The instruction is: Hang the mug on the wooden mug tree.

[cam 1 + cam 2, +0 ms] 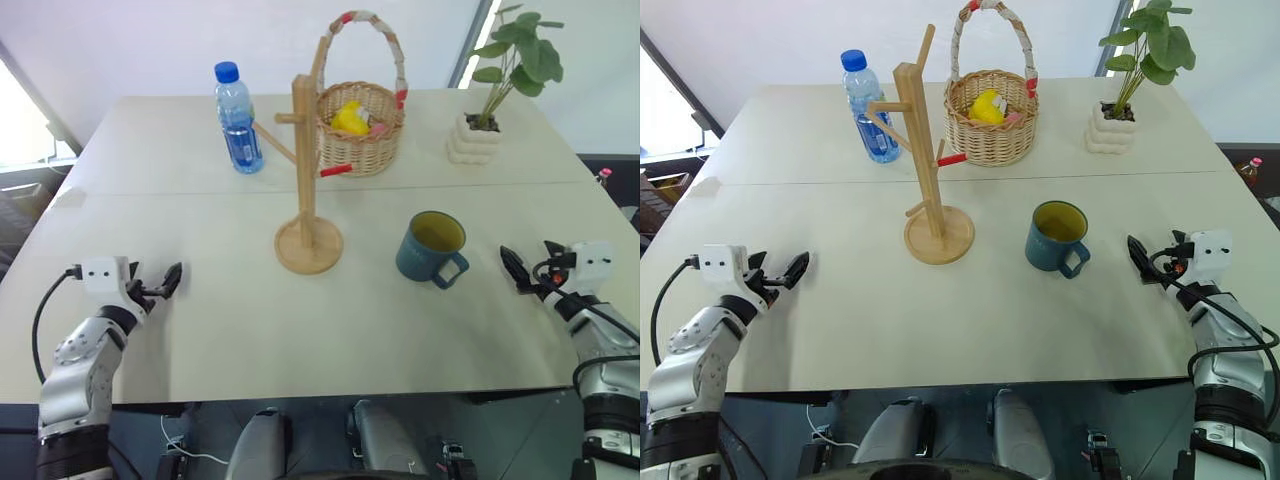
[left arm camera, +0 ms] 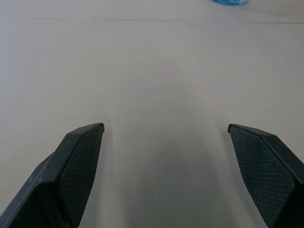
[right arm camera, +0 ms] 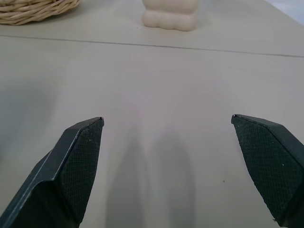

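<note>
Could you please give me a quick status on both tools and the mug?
Left tool open, empty. Right tool open, empty, beside the mug. Mug upright on table, not yet hung; mug tree stands apart. Nothing between them.

The mug (image 1: 431, 247) is small and dark teal-blue with a yellow-green inside; it stands upright and empty on the pale table (image 1: 300, 330), mouth up, its single loop handle turned toward the table's near edge and the robot's right. The wooden mug tree (image 1: 307, 170) is a light wooden post standing upright on a round disc base, with angled pegs, one of them red-tipped and pointing toward the robot's right, and nothing hangs on any peg. Taking the mug tree as landmark, the mug sits near its base on the robot's right, slightly nearer the robot, apart from it.
</note>
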`<state>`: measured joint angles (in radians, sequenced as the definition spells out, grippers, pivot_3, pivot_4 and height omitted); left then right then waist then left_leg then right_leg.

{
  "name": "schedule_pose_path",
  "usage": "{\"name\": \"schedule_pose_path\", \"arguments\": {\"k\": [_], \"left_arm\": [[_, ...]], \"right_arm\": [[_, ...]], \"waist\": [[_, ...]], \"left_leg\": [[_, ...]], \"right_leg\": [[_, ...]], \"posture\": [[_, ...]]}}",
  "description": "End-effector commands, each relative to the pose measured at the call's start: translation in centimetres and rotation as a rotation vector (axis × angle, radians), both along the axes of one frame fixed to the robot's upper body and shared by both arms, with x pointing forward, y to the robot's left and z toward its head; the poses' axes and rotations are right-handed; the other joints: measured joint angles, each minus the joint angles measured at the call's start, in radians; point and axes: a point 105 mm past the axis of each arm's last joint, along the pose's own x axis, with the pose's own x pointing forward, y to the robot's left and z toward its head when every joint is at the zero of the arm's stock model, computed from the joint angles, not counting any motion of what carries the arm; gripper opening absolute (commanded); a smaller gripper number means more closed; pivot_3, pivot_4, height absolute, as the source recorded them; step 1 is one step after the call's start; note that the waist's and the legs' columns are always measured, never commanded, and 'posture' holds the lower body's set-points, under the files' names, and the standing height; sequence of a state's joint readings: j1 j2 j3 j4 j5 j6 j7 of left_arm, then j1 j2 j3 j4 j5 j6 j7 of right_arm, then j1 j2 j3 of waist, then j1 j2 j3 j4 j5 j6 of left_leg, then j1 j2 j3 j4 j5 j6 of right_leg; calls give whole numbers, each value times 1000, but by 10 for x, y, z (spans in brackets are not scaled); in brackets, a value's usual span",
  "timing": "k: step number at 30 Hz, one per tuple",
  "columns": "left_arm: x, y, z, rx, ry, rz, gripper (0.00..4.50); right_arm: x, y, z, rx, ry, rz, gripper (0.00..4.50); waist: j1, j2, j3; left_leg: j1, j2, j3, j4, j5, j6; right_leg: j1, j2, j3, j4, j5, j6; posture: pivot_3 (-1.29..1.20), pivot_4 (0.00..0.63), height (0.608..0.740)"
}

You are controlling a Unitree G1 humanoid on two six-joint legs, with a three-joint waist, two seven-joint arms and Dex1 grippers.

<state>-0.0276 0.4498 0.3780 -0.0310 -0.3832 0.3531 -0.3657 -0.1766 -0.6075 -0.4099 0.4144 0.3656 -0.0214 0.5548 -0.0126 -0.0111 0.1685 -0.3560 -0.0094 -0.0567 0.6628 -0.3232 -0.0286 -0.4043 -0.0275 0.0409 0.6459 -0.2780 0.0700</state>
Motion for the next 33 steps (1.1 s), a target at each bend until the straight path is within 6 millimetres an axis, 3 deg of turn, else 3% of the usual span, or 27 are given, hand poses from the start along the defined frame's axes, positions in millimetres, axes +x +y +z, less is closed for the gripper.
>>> {"name": "schedule_pose_path", "arguments": {"k": [1,10,16,21,25,28,33], "left_arm": [[2,1,5,7,-31,1,4500],[-3,-6,4,-8,-30,-6,4500],[-6,-22,11,24,-46,-102,4500],[-12,-73,21,28,-75,-403,4500],[-29,-118,25,37,-69,-694,4500],[-41,-152,26,34,-61,-898,4500],[-54,-198,30,67,-91,-1124,4500]], "right_arm": [[1,-2,16,-17,-65,-9,4471],[2,1,14,-27,-59,-8,4471],[-3,-3,15,-42,-64,-40,4471],[-24,-3,19,-86,-60,-43,4471],[-47,3,17,-131,-20,-11,4471],[-66,18,11,-140,17,41,4471],[-85,72,5,-94,39,169,4471]], "waist": [[0,0,0],[-1,0,0],[1,0,0],[3,0,0],[2,1,0],[1,1,-1],[0,2,-1]], "left_leg": [[0,0,0,0,0,0],[0,0,0,0,0,0],[0,0,0,0,0,0],[-1,0,0,0,0,0],[-1,0,0,-1,0,0],[0,0,0,-1,0,0],[0,1,0,-1,0,0]], "right_leg": [[0,0,0,0,0,0],[0,0,0,0,0,0],[0,0,0,0,0,0],[0,0,0,-1,0,0],[0,-1,0,-1,0,0],[0,-1,0,-1,0,-1],[0,0,1,-1,-2,-3]], "posture": [[0,150,740],[0,150,740],[0,150,740],[0,150,740],[0,150,740],[0,150,740],[0,150,740]]}}
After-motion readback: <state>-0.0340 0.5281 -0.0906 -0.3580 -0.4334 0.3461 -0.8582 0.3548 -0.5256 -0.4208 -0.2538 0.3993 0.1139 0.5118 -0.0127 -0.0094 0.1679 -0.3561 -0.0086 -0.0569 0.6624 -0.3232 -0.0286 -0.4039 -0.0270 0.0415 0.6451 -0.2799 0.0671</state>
